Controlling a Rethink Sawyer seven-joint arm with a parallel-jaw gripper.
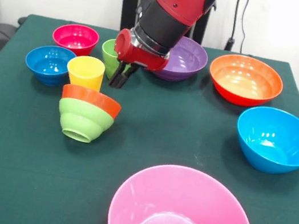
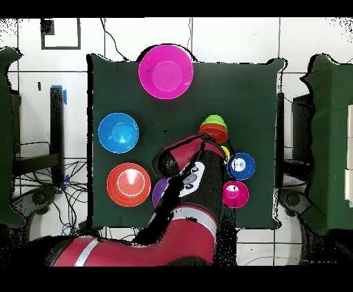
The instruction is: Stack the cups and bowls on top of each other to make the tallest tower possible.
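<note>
Gripper [image 1: 119, 79] hangs with fingers close together, holding nothing, just beside the green cup [image 1: 111, 57]. Yellow cup [image 1: 86, 72] stands left of it, behind 2 tipped-over small bowls, orange-red [image 1: 92, 100] inside green [image 1: 83, 121]. Cups look light, stiff, slippery: grip the rim wall.

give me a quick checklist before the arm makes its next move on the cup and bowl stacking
1. Tool empty: cannot tell; its fingers look together, nothing visibly held.
2. Glossy yellow plastic cup upright and free: ok.
3. Light green plastic cup reachable: ok, right beside the tool, partly hidden by the arm.
4. Small orange-red plastic bowl nested in the tipped-over small light green plastic bowl: ok, tilted with it.
5. Tower started on a wide base: not ok; the large light blue plastic bowl sits apart, empty.
</note>
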